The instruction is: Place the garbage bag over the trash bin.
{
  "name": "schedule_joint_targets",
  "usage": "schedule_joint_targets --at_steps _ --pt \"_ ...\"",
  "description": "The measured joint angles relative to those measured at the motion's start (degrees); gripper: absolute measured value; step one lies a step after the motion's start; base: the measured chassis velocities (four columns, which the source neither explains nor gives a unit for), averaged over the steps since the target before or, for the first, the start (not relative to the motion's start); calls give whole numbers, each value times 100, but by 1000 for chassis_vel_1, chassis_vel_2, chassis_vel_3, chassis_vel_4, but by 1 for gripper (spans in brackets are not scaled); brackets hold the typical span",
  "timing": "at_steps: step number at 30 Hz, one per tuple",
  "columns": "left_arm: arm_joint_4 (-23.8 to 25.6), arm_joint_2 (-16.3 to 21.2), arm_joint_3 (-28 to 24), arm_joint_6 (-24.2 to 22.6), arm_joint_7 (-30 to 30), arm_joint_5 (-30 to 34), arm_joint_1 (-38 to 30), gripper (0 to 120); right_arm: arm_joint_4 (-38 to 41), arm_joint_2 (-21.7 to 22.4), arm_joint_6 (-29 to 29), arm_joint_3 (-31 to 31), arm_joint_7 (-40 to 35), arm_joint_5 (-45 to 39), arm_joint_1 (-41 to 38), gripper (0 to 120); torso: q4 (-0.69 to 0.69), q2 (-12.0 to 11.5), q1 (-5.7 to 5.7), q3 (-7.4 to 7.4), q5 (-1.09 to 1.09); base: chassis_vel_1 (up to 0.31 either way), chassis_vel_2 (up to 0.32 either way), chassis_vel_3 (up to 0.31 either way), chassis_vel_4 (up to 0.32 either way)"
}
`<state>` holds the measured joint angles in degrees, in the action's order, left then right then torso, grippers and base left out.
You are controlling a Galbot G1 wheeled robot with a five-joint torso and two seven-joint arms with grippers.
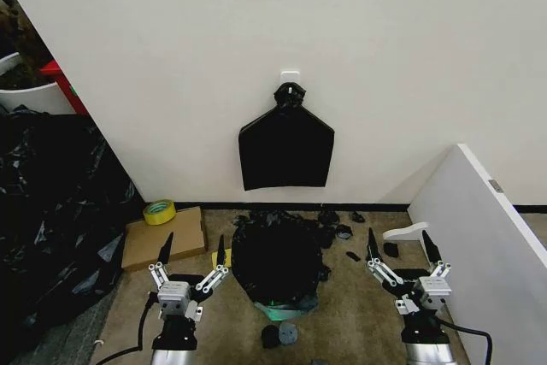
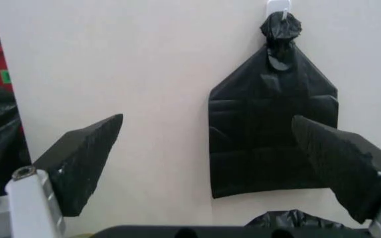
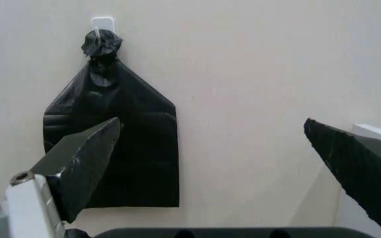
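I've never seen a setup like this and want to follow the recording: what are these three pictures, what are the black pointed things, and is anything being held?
It is a wheeled robot with two arms. The head view looks down from its head; the other two come from cameras on each wrist. The black points are its fingers. The left gripper and right gripper both stand open, holding nothing, on either side of the trash bin, which the garbage bag already covers, leaving the green base showing. On the wall hangs a flat black bundle from a hook. On the floor lie a cardboard piece and a tape roll.
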<state>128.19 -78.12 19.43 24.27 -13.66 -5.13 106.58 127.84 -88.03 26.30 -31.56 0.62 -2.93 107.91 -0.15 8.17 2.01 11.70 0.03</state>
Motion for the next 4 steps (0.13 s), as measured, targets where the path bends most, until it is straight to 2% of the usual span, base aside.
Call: schedule_joint_targets --at_steps 4 --pt "-21 46 -76 -120 0 2 -120 100 0 1 -5 1 -2 -1 -1 100 0 0 0 0 0 0 0 0 0"
